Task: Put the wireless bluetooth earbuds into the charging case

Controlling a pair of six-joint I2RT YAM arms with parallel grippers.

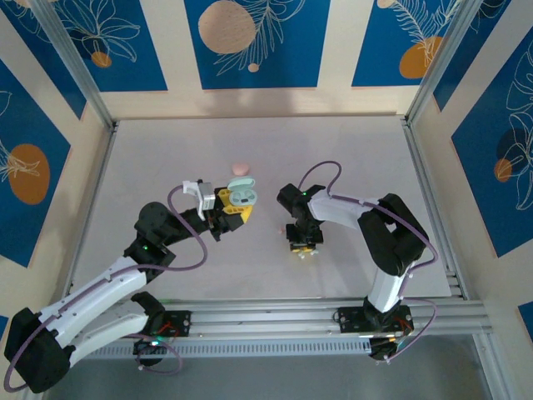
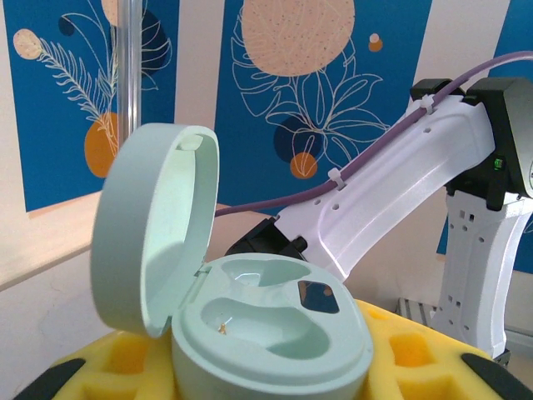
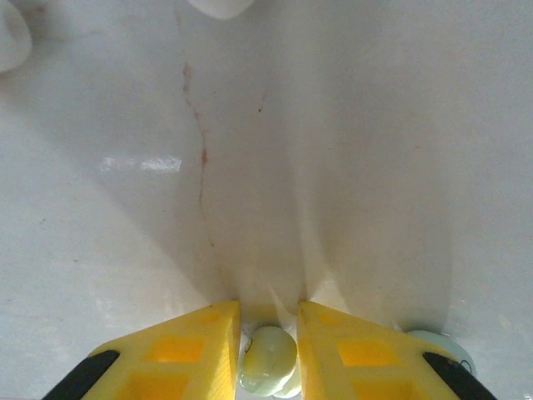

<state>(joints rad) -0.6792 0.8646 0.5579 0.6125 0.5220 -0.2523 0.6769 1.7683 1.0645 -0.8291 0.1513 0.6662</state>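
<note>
You've got 1 charging case (image 2: 275, 333), pale mint, lid up, both wells empty, gripped in your L hand (image 2: 271, 371). R hand (image 3: 268, 315) is narrow, part open around 1 tiny rounded mint bud (image 3: 268, 360) on the tabletop (image 3: 333, 167) (a 2nd pale bud (image 3: 445, 343) lies just beside its finger).

The pale grey desk (image 1: 333, 150) is smooth, and the right wrist view shows a thin reddish line (image 3: 200, 158) running down its surface. Behind it stand cream walls with blue panels (image 1: 256, 42), painted with white leaves and orange circles. Metal posts (image 1: 71, 60) rise at the far corners. An aluminium rail (image 1: 275, 317) runs along the near edge.
</note>
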